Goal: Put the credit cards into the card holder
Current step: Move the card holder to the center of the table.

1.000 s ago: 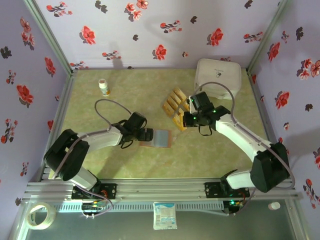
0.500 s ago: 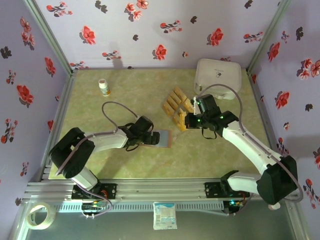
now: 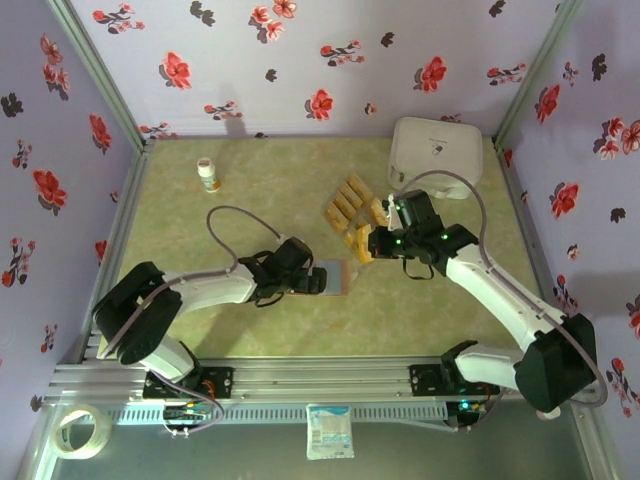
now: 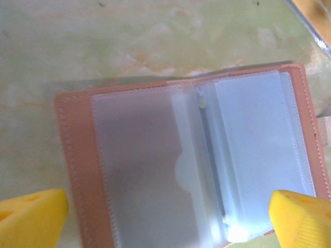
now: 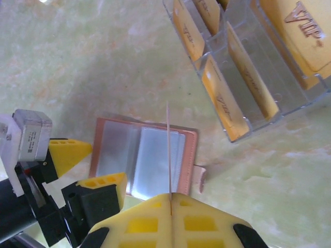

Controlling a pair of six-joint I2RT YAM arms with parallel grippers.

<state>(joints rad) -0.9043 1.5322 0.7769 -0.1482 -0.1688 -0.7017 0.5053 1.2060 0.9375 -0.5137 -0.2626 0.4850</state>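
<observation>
Credit cards (image 3: 352, 212): most sit in a clear divided tray (image 5: 282, 93) at mid-bench, just in front of the white box (image 3: 437, 150). They stand tilted in the slots, approx six by the top view. None is in the card holder (image 3: 328, 278) yet. Its sleeves look empty in both wrist views, so the task is at the 1st insertion w/ nearly everything left to do.

R hand (image 5: 170, 199) is pressed together, pinching a thin flat thing seen edge-on, prob. one card, i.e. the held card (image 5: 168, 150). It hangs high over the tray's front end, not yet above the open holder (image 5: 142, 160). It doesn't touch the sleeves yet. In the top view the R hand (image 3: 372, 243) is at the right side of the tray's front end.

L hand (image 4: 165, 227) is spread wide and grips nothing, w/ one yellow finger near each side of the holder's (image 4: 191, 165) near edge. Contact unclear. It looks placed to steady the holder.

Looks: cards are tan-orange, small, flat and all alike, w/ darker print. One reads "VIP" in the R wrist view. Holder lies open and flat on the bench (image 3: 200, 230), centre-front btw the arms. Reddish-brown stitched cover, frosted clear sleeves inside, thumb notch on one sleeve. A small tab pokes out at its tray-side edge.

Left to do: seat this card, then fetch the rest one by one.
</observation>
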